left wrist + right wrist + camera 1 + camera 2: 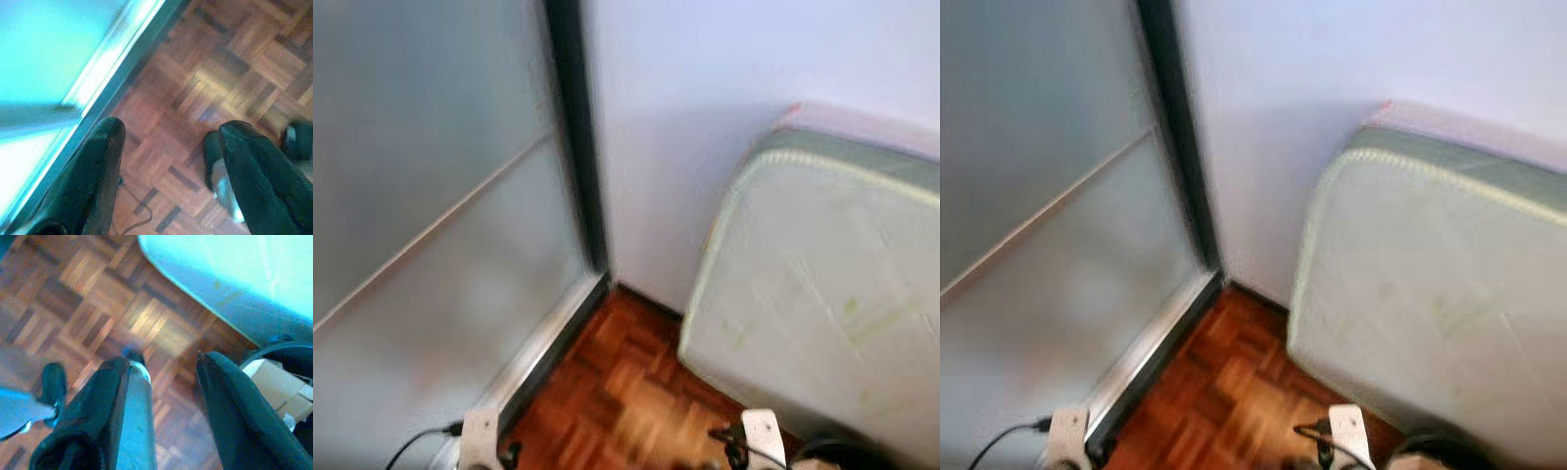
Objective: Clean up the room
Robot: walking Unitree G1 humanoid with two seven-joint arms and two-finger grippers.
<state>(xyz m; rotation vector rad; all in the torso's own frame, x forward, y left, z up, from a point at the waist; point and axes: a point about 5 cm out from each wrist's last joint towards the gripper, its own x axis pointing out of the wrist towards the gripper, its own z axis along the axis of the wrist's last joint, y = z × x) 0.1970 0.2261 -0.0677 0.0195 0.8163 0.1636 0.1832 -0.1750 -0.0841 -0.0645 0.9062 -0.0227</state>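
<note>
Mattress [822,294] leans on its edge against the white wall [705,117], filling the right half of the head frames; frosted sliding door [421,196] takes the left, parquet floor [617,392] the lower centre. No loose item to tidy is evident in this corner; the mattress is the only candidate. Judged bulky, soft and floppy, probably heavy for two slim fingers, with the piped corner edge as the best hold.

Left gripper [166,161] hangs over the parquet beside the door track [98,83], fingers spread, holding nothing. Right gripper [164,387] likewise parted and unloaded, near the mattress foot.

Right wrist view adds a dark bin [288,357] with cardboard [274,387] inside, at its right edge; in the head views that spot is only a dark rim.
</note>
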